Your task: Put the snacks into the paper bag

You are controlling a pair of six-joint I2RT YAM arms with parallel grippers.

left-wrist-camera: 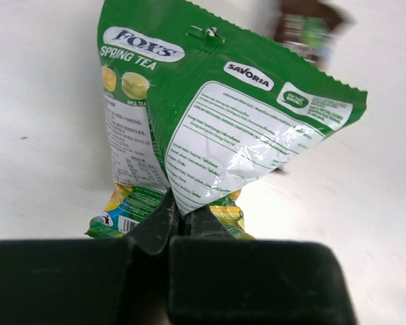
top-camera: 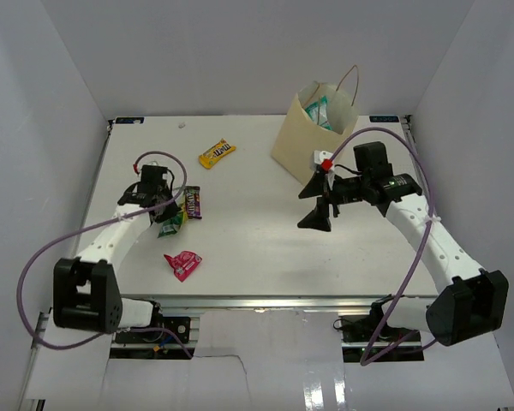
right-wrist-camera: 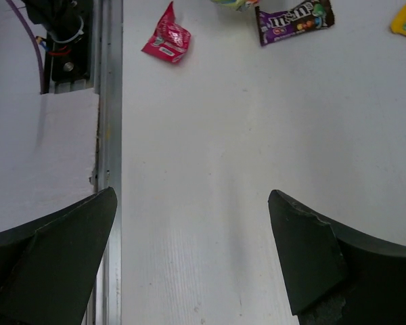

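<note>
The step in hand is picking up the green pack (left-wrist-camera: 216,128): the left gripper (left-wrist-camera: 179,220) is clamped across the pack's middle, so the pack stands up ahead of the fingers. The bag (top-camera: 313,128) sits well off to that gripper's right and farther out, just beyond the right gripper (right-wrist-camera: 189,196), which hangs with its jaws wide apart and nothing between them. By my reading, the next move calls for carrying the pack to mid-table and releasing it there for the right gripper. Left on the table (top-camera: 257,248) are the M&M's pack (top-camera: 193,203) just beside the left gripper, the yellow pack (top-camera: 216,153) beyond it and the pink wrapper (top-camera: 183,265) nearer the base. The green pack is off the table. From above the gripper covers most of it. The bag's inside is mostly hidden, with only a teal-white pouch (top-camera: 319,110) showing.
</note>
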